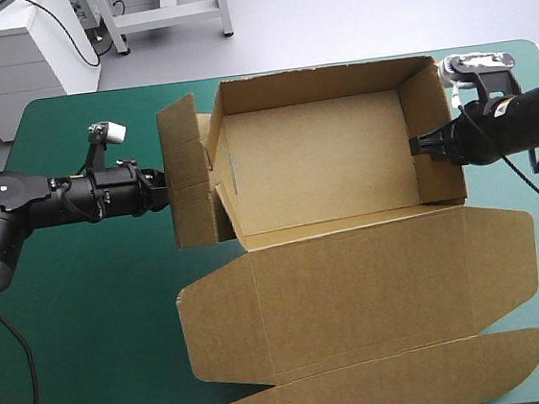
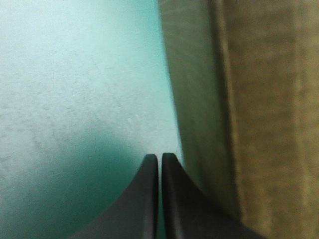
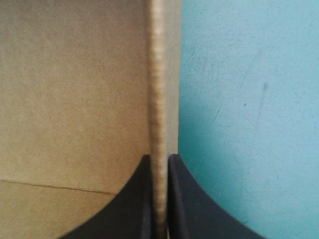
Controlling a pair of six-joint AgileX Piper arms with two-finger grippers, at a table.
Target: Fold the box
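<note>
In the high view, the brown box point(image 1: 318, 163) sits in the upper middle of the frame as an open tray, with its lid point(image 1: 375, 287) lying flat across the lower half on the teal-green cover point(image 1: 88, 308). It's just cut board, so I'd expect it to be light and stiff along the panels but floppy at the creases. It'll probably slide around if you only push it, so take it by a wall's top edge, away from the folds. The left gripper point(image 1: 160, 189) comes in from mid-left, right up against the outer left-side flap point(image 1: 187, 172). The right gripper point(image 1: 416, 145) reaches in at mid-right, onto the right wall point(image 1: 433, 136). In the left wrist view, the black fingers are pressed together with nothing between them. The brown board stands just beside one finger and bare cover lies beside the other, so that one's clenched on air. In the right wrist view, the fingers are all but closed with the wall's edge running straight up between them, tray floor on one side, cover on the other. That's a proper pinch on the board.
</note>
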